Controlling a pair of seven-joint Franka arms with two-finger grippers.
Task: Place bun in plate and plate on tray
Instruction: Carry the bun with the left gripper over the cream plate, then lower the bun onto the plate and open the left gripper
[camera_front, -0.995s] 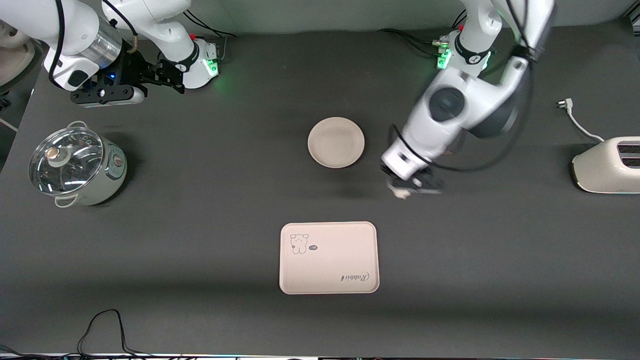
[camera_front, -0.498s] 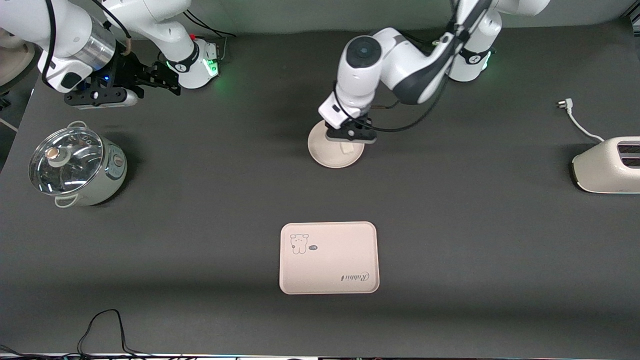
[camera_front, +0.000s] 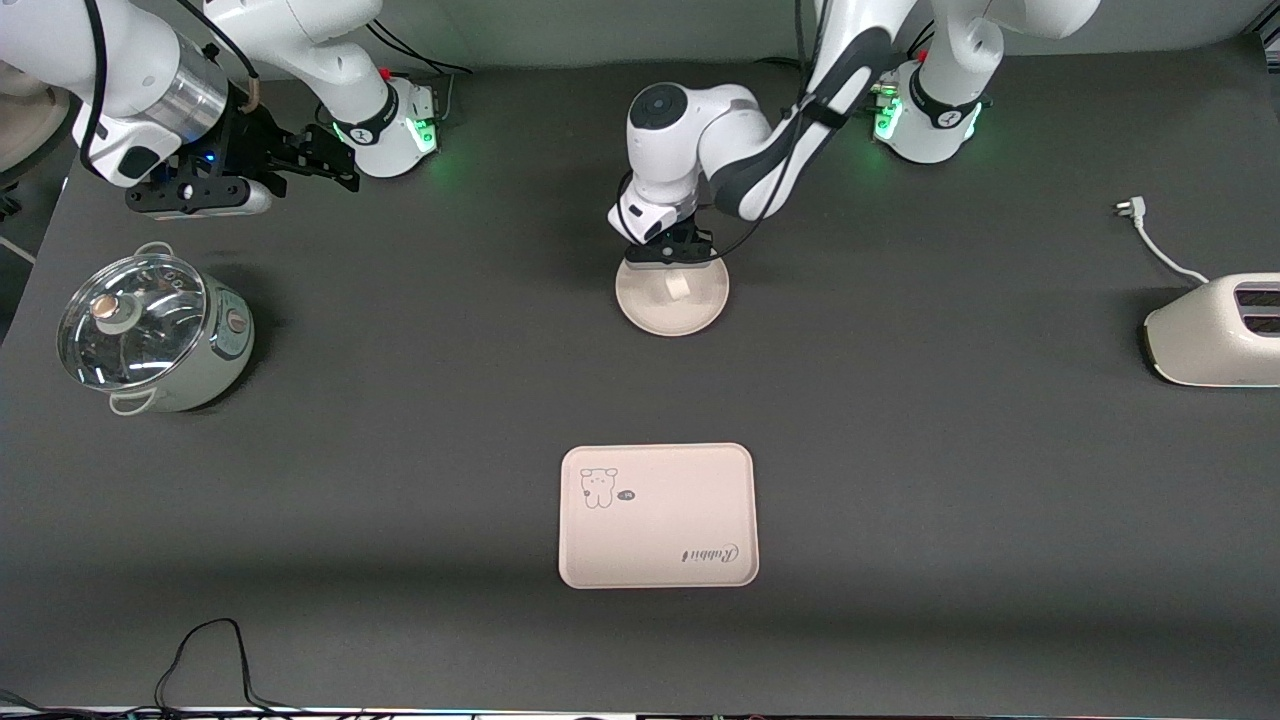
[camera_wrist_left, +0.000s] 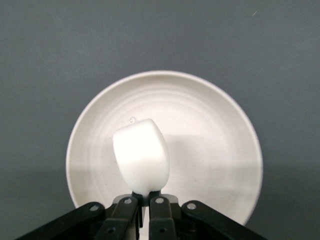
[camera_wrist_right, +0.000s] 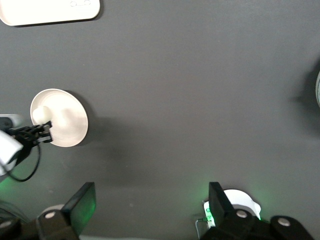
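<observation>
The round cream plate (camera_front: 672, 300) sits mid-table, farther from the front camera than the tray (camera_front: 657, 516), which carries a cartoon animal and the word "Rabbit". My left gripper (camera_front: 676, 262) hangs over the plate, shut on the small white bun (camera_front: 677, 287). In the left wrist view the bun (camera_wrist_left: 141, 155) sticks out from the closed fingers (camera_wrist_left: 127, 206), above the plate (camera_wrist_left: 210, 140). My right gripper (camera_front: 205, 190) waits open and empty in the air by its base. The right wrist view shows the plate (camera_wrist_right: 67, 120) and bun (camera_wrist_right: 41, 114) far off.
A lidded pot (camera_front: 155, 333) stands toward the right arm's end of the table. A white toaster (camera_front: 1215, 332) with its cord (camera_front: 1150, 240) stands toward the left arm's end. A black cable (camera_front: 205, 660) lies by the table edge nearest the front camera.
My left arm swung from the open table toward its own end to over the plate, carrying the bun, and has settled lower over the plate. The right arm has barely moved.
</observation>
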